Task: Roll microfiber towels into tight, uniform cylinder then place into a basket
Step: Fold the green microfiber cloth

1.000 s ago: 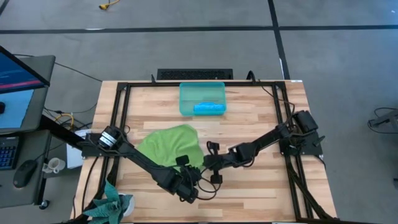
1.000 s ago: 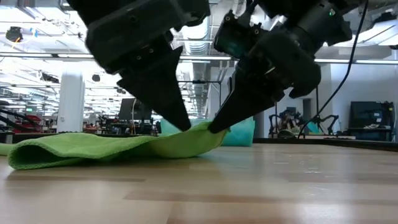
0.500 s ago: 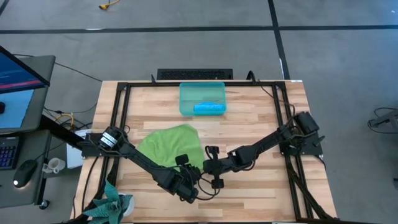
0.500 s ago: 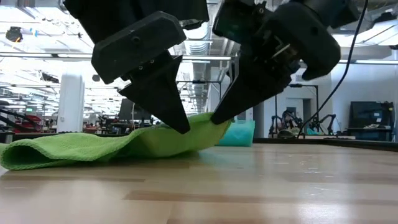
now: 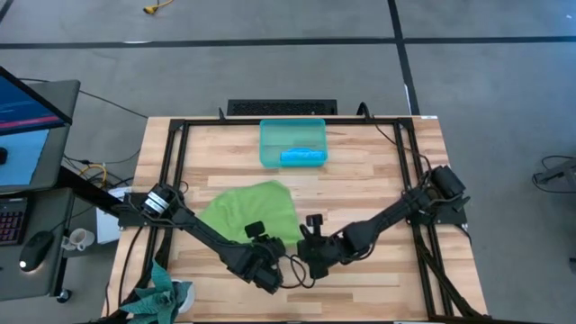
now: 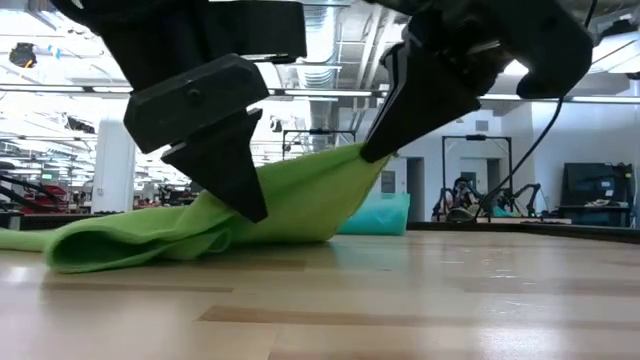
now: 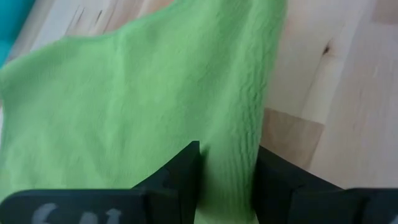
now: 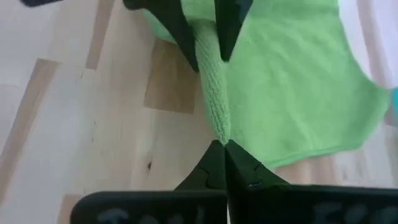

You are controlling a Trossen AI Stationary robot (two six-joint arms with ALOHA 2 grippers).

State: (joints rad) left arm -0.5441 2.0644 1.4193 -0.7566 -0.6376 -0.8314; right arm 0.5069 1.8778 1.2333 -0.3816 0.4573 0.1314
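Grey floor [image 5: 270, 72], black tape lines; desk [image 5: 40, 135], monitor [image 5: 22, 103] left.

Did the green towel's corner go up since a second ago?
Yes. In the low view the green towel has risen off the table at its pinched edge, lifted by the right gripper.

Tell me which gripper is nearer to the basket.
Right, though only slightly. The right gripper sits almost straight in front of the basket, across the table. The left gripper is lower and further left. Both pinch the lime green towel.
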